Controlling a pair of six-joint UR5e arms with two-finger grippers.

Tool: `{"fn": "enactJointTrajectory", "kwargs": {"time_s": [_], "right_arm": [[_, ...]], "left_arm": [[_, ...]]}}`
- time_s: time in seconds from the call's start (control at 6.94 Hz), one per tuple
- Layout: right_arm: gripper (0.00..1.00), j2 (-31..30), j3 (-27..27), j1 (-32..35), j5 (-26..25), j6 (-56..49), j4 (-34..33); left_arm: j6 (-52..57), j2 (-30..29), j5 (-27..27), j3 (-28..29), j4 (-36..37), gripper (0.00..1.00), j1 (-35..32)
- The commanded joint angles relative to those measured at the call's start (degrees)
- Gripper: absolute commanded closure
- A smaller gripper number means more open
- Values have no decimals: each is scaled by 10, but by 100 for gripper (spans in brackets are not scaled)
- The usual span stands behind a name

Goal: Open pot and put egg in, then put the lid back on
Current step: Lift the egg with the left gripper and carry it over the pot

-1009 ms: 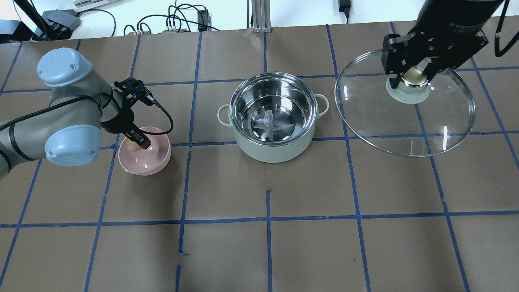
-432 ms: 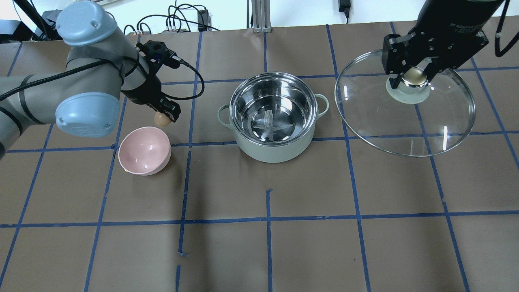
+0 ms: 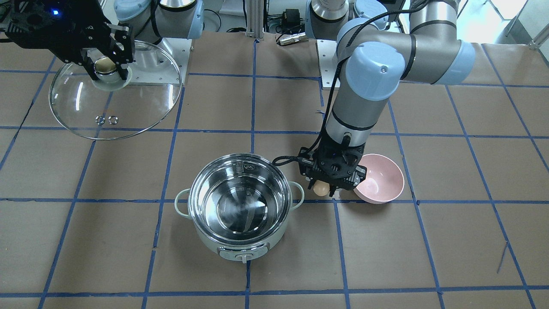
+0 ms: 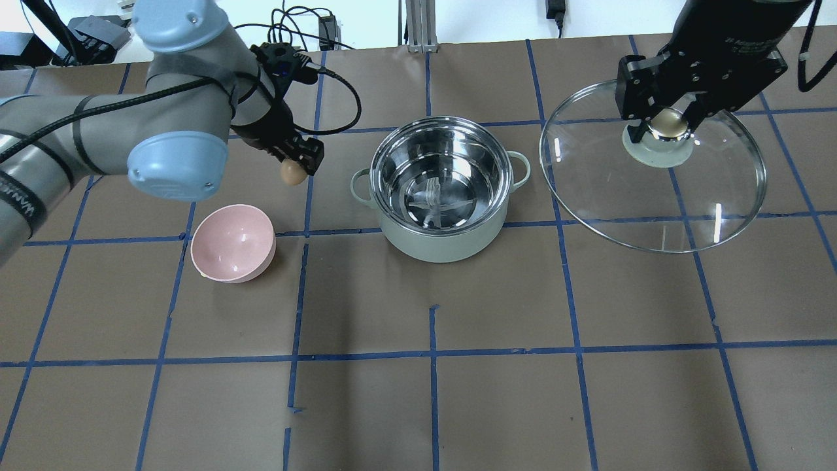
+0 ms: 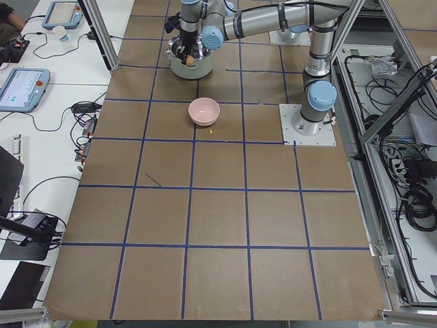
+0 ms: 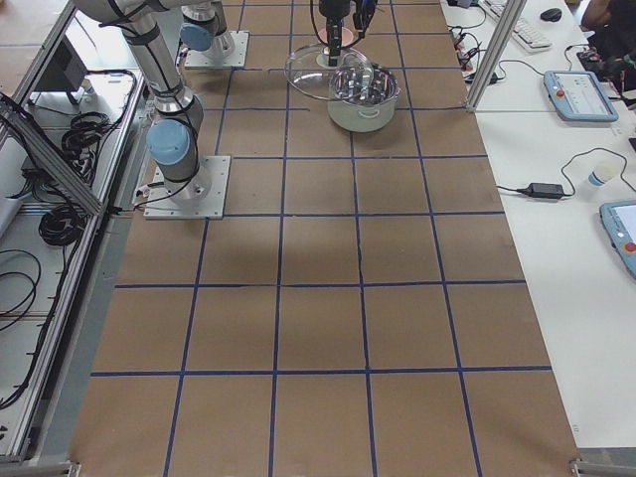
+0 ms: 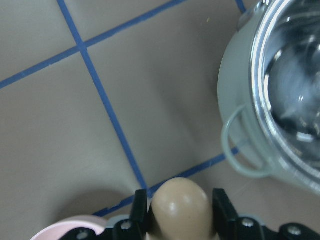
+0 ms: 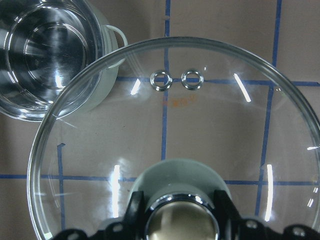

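The mint-green pot [image 4: 444, 242] stands open at the table's middle, its steel inside empty; it also shows in the front view [image 3: 240, 249]. My left gripper [image 4: 295, 169] is shut on the light-brown egg [image 4: 292, 173] and holds it in the air just left of the pot's side handle. The egg shows between the fingers in the left wrist view [image 7: 181, 207] and in the front view [image 3: 320, 188]. My right gripper [image 4: 667, 121] is shut on the knob of the glass lid [image 4: 608, 190] and holds it above the table, right of the pot; the right wrist view shows the lid [image 8: 200, 125].
An empty pink bowl [image 4: 233, 243] sits on the table left of the pot. Blue tape lines cross the brown table cover [image 4: 431, 392]. Cables and a metal post lie along the far edge.
My left gripper lifted the egg out of the pink bowl and carried it up and to the right, toward the pot. The right gripper and the lid have not moved.
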Motion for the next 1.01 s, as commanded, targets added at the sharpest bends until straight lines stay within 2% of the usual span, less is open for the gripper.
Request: {"fn": "enactJointTrajectory", "kwargs": {"time_s": [0.0, 0.43, 0.86], "right_arm": [[92, 0, 0, 0, 0, 0, 0], [92, 0, 0, 0, 0, 0, 0], [92, 0, 0, 0, 0, -1, 0]], "left_arm": [[-104, -53, 1, 22, 58, 87, -44], [-157, -64, 5, 23, 71, 87, -90], [-174, -76, 16, 12, 72, 86, -109]]}}
